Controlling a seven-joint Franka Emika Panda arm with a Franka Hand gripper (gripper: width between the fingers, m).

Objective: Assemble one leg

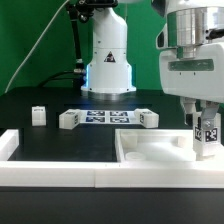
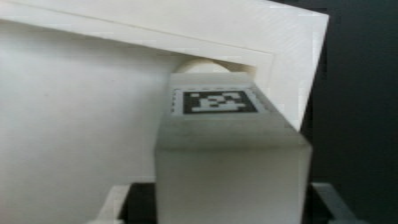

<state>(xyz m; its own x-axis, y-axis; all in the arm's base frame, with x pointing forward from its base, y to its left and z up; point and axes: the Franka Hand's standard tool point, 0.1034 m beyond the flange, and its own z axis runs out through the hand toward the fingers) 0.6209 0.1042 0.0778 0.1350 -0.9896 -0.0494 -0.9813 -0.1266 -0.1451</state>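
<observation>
The gripper (image 1: 205, 128) is pinching the leg (image 1: 207, 134) upright between its fingers, holding it at the exterior view's right over the panel (image 1: 140, 155). In the wrist view the leg's tip is sitting close to the panel's rimmed corner, though whether it is touching I cannot tell. I judge the tip may be coming in off its seat, which is hidden, so pressing down risks jamming it against the rim, tilting it in the grip, or dragging the panel.
</observation>
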